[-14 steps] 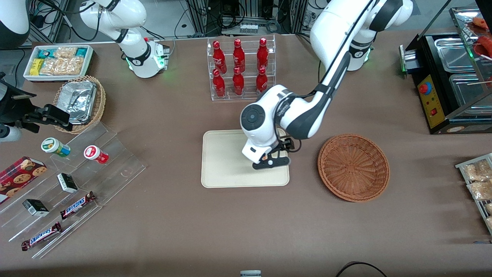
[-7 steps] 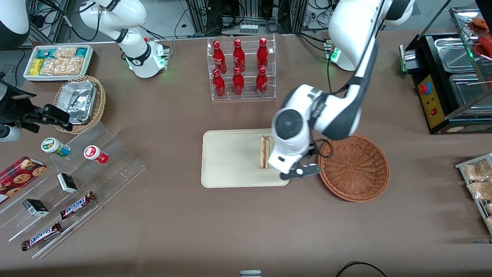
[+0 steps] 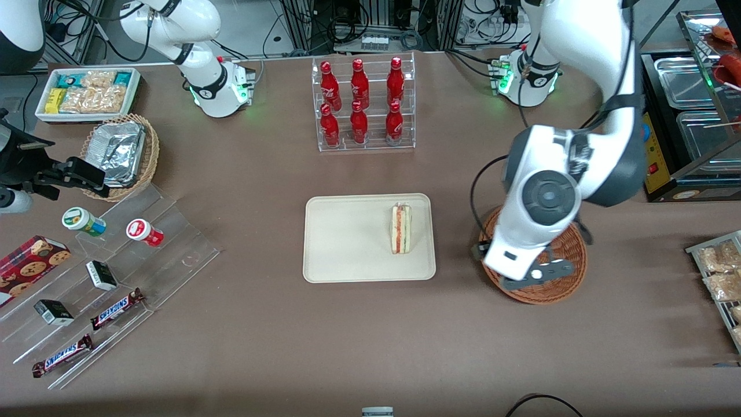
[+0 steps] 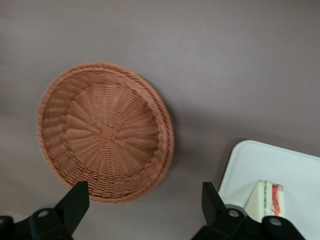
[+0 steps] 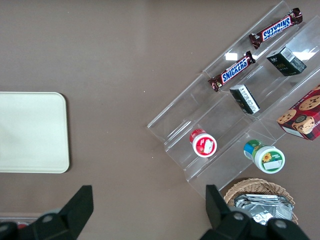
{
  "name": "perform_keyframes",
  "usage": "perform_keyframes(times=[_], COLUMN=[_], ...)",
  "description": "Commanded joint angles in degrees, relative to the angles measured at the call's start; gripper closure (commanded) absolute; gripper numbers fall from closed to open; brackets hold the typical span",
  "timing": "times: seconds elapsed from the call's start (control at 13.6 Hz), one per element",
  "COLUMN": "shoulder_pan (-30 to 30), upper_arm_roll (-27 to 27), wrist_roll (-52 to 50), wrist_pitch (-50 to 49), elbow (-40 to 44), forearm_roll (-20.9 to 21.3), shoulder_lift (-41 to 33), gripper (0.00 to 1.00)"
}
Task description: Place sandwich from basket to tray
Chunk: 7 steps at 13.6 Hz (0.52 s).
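**Sandwich delivered; arm clear of the tray**

Since the earlier frames, we note that the claw [image 3: 529,272] has travelled from over the tray toward the working arm's end of the table and now hangs over the basket [image 3: 570,260], leaving the sandwich in plain sight.

Nearest to the claw: in the wrist view its two black fingers [image 4: 75,202] stand wide apart with nothing between them. It holds nothing. The reddish-brown basket [image 4: 105,131] lies directly under it and shows only bare weave; we find no item inside.

Next out: the cream tray [image 3: 347,243] sits just beside the basket, toward the parked arm's end, apart from it with bare table between. The sandwich [image 3: 401,227] rests on the tray, in the part closest to the claw and basket, cut edge with red and green filling upward. The wrist view confirms it: sandwich [image 4: 267,200] on the tray [image 4: 280,165], inside the rim.

Farthest from the claw: a rack of red bottles [image 3: 362,104] stands farther from the front camera than the tray, untouched.

Our judgement: the transfer is complete, sandwich out of the basket, on the tray, released. We see nothing left except parking the arm.
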Motion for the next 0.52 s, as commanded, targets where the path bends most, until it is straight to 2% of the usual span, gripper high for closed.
perform_keyframes(times=[0.0, 0.15, 0.44], shoulder_pan=[-0.7, -0.79, -0.79], upper_arm_roll=[3.86, 7.2, 10.54], wrist_roll=[3.33, 6.94, 11.16], wrist_pitch=[-2.83, -4.32, -6.88], elbow=[-0.76, -0.59, -0.5], forearm_roll=[-2.53, -4.3, -4.48], shoulder_lift=[-2.06, -2.76, -4.07], gripper=[0.01, 0.01, 0.01])
